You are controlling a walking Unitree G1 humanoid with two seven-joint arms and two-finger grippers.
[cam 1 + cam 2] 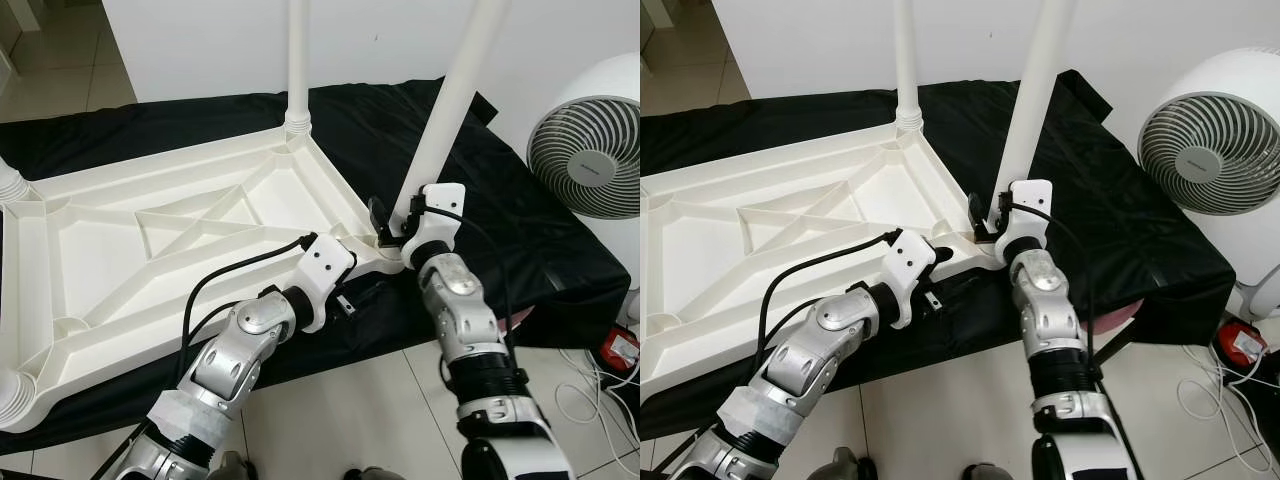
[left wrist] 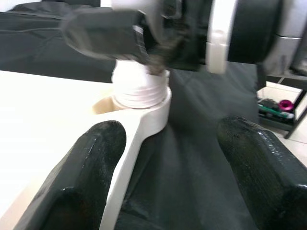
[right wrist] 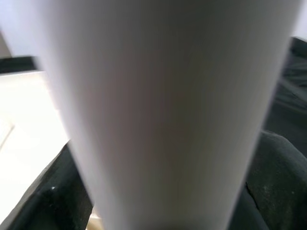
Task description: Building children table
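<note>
Room: pale tiled floor (image 1: 330,400) and a white wall (image 1: 200,50) behind; a black cloth (image 1: 520,240) lies over a raised table, and the work is done on it.
Tabletop: the white plastic tabletop (image 1: 150,250) lies upside down on the black cloth, with its ribbed underside facing up. It takes the left and middle part of the head views.
Left corners: a short ribbed white stub (image 1: 10,185) stands at the far left corner, and another one (image 1: 15,395) at the near left corner.
Far leg: a white leg (image 1: 297,60) stands upright in the far right corner socket of the tabletop.
Left gripper: the left gripper (image 2: 163,172) is low at the near right edge of the tabletop, just beside the corner socket (image 2: 144,103). Its two black fingers (image 2: 91,163) are spread wide apart; one lies against the white rim, the other is over the black cloth, and they hold nothing.
Near leg: the second white leg (image 1: 455,90) stands in the near right corner socket and is tilted, leaning to the right at its top.
Right gripper: the right gripper (image 1: 392,222) is at the bottom part of this tilted leg, just above the socket. Its black fingers (image 1: 378,215) are closed around the leg, which is very near in the right wrist view (image 3: 158,115).
Right side: a round white fan (image 1: 590,140) stands on the floor beside the cloth, and some white cables (image 1: 590,390) lie near a small red object (image 1: 620,350).
</note>
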